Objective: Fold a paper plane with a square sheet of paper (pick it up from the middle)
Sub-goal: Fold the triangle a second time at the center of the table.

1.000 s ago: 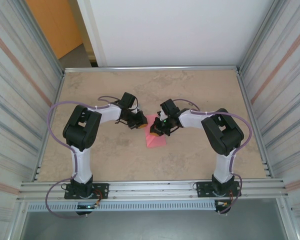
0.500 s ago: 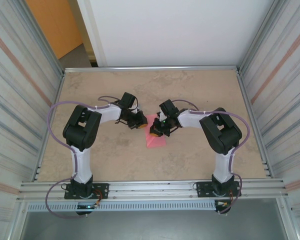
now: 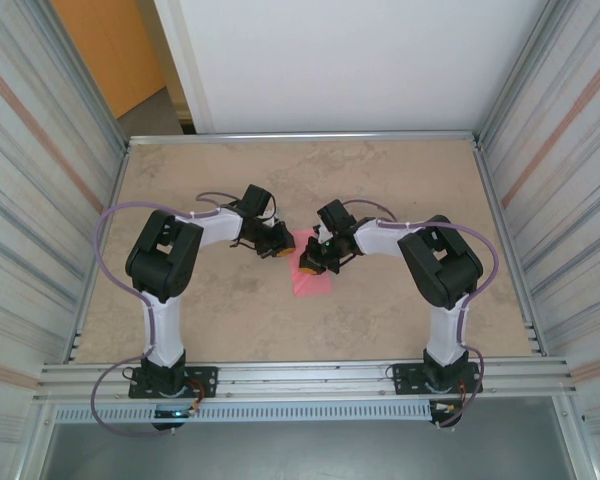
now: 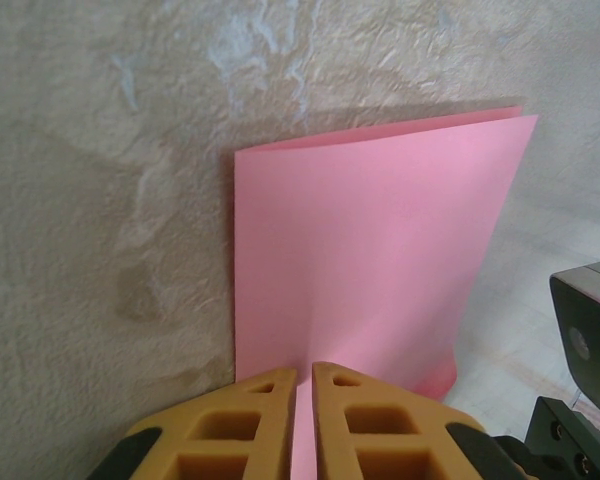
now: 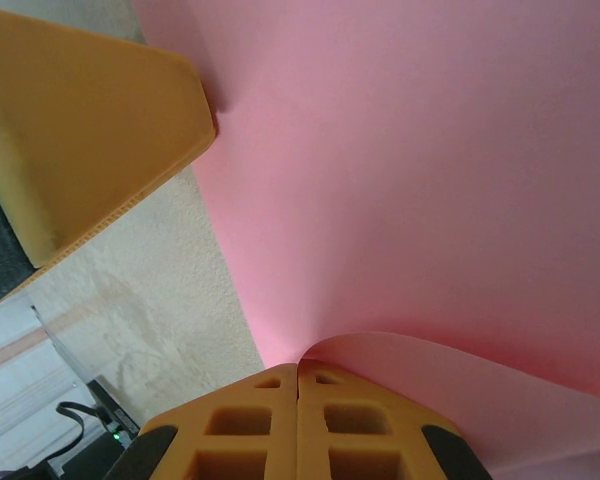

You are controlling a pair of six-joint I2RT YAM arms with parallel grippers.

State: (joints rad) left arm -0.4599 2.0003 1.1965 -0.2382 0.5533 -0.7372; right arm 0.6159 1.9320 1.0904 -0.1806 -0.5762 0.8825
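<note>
Tightly nipping sheet [image 4: 370, 270], right pincer [image 5: 297, 372]

Bright, even, soft light on the pale worktop [image 3: 400, 190], no glare, only faint shadows. The overhead view is sharp; its side walls [image 3: 30, 200] lean outward at the edges. In the left wrist view the paper [image 4: 370, 260] casts a soft shadow beyond its far edge. Right wrist view: paper slightly blurred close up.

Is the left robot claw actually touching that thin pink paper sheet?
Touching. The left wrist view shows the thin pink paper sheet running into the slit of the left gripper, loose between its orange fingers.
</note>
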